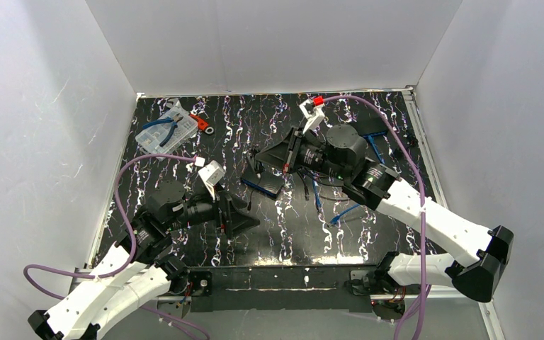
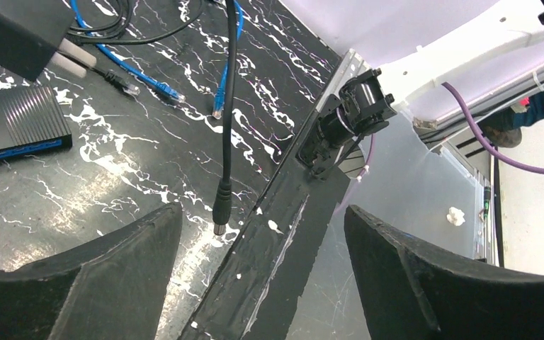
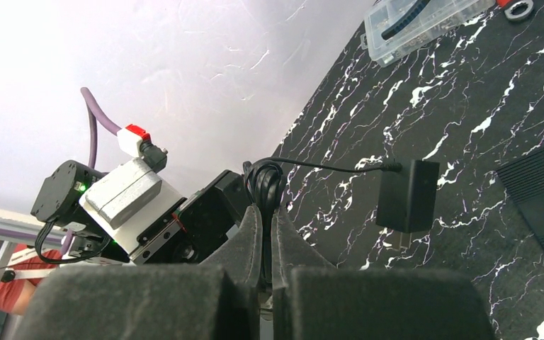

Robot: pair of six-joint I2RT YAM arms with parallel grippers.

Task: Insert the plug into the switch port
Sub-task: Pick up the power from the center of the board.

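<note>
Wide-open left gripper [image 2: 262, 212] up front, the plug [image 2: 221, 212] showing between its fingers on a black cable [image 2: 228, 106].
The left wrist view catches that plug, low beside the front rail [image 2: 276, 234]; the switch [image 2: 14, 131] lies off to one side, blue cables [image 2: 159, 88] beyond. Right gripper [image 3: 263, 209] is clenched on a bunched loop of the cable, with the adapter [image 3: 405, 195] just past it. From above, the switch sits between both grippers, a tool box [image 1: 163, 131] is in the far-left corner, and walls [image 1: 42, 142] hem the table [image 1: 290, 234] on three sides.
</note>
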